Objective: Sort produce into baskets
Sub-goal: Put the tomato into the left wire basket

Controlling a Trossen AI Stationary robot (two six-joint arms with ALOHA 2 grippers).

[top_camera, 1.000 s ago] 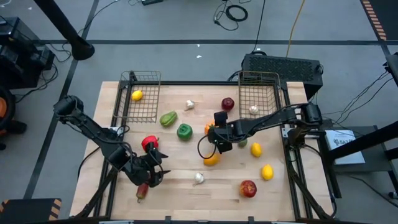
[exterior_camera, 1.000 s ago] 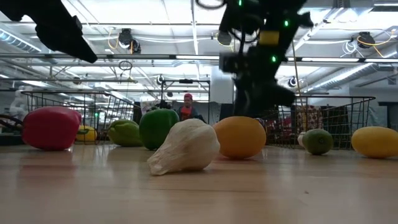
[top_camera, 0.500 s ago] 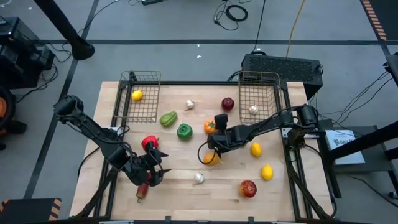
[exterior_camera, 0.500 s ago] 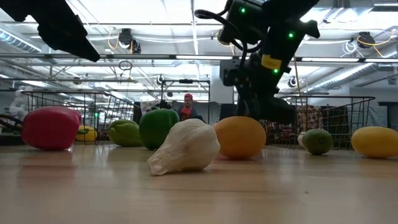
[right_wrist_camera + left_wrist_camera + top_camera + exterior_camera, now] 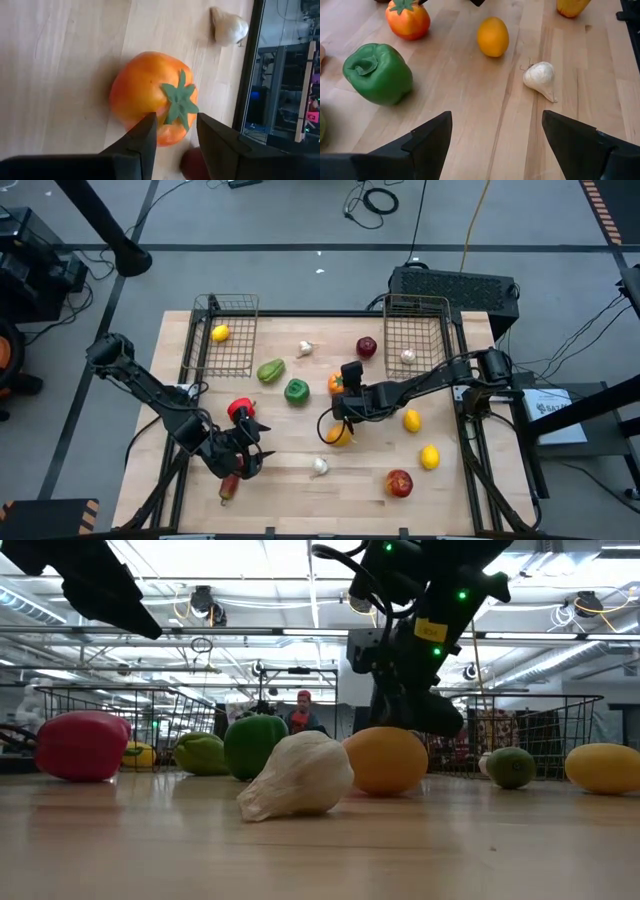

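Note:
An orange-red tomato (image 5: 145, 95) with a green calyx (image 5: 179, 102) stands on the table near its middle (image 5: 335, 383). My right gripper (image 5: 176, 120) slants down over the tomato's near side, a gap between its fingers. One finger lies over the tomato's body and the other at its edge. My left gripper (image 5: 248, 452) waits open at the near left, above a dark chili (image 5: 229, 486). The left basket (image 5: 226, 352) holds a lemon (image 5: 220, 333). The right basket (image 5: 415, 320) holds a garlic (image 5: 408, 355). My right gripper's fingertips (image 5: 149, 122) overlap the tomato's near side beside the calyx in the right wrist view. I cannot tell whether they touch it. The tomato rests on the table.
Loose on the table are an orange (image 5: 339, 435), a garlic (image 5: 320, 467), two lemons (image 5: 411, 420) (image 5: 429, 457), red apples (image 5: 399, 482) (image 5: 367, 346), green peppers (image 5: 296, 390) (image 5: 270, 370), a red pepper (image 5: 240, 410) and another garlic (image 5: 305, 348). A person shows far behind the table (image 5: 301, 710).
My right gripper has rolled and tipped at the wrist while staying over the tomato. The produce has not moved.

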